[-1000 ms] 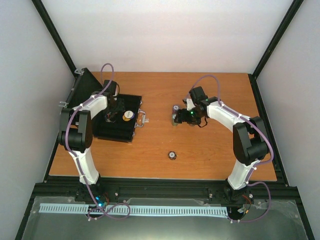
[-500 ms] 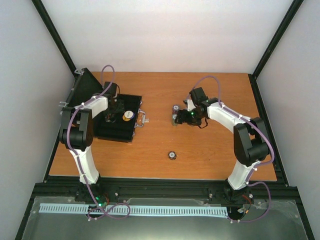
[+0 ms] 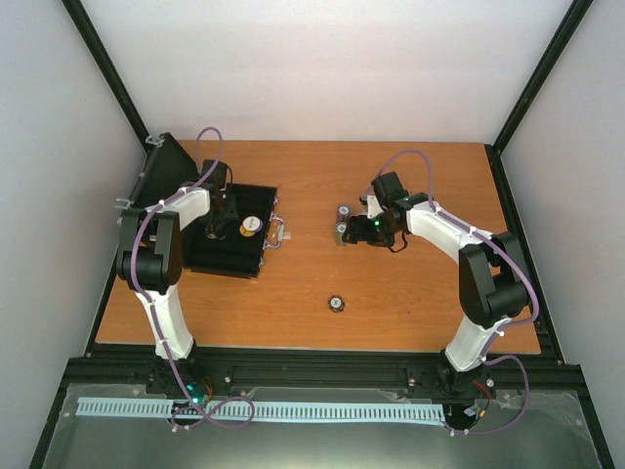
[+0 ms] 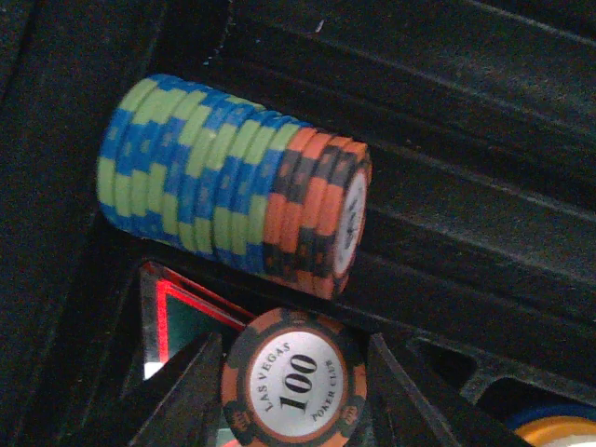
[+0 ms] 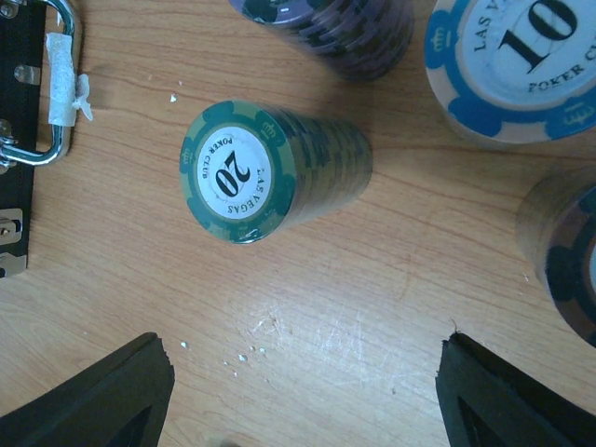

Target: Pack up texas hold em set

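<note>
Now chip stack [image 4: 233, 200] lies sideways along case [image 4: 484, 186] groove; L gripper [image 4: 293, 345] pinches 100 chip [image 4: 293, 396]; R gripper [image 5: 303, 340] unclenched.

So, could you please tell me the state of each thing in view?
case, open, lid raised.
chip roll, lying sideways in the case.
left pincer, around the 100 chip, grip unclear.
green 20 stack, upright on table.
right pincer, open.

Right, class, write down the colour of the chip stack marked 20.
The 20 chip stack is dark green with paler green stripes; the right wrist view shows it best.
</note>
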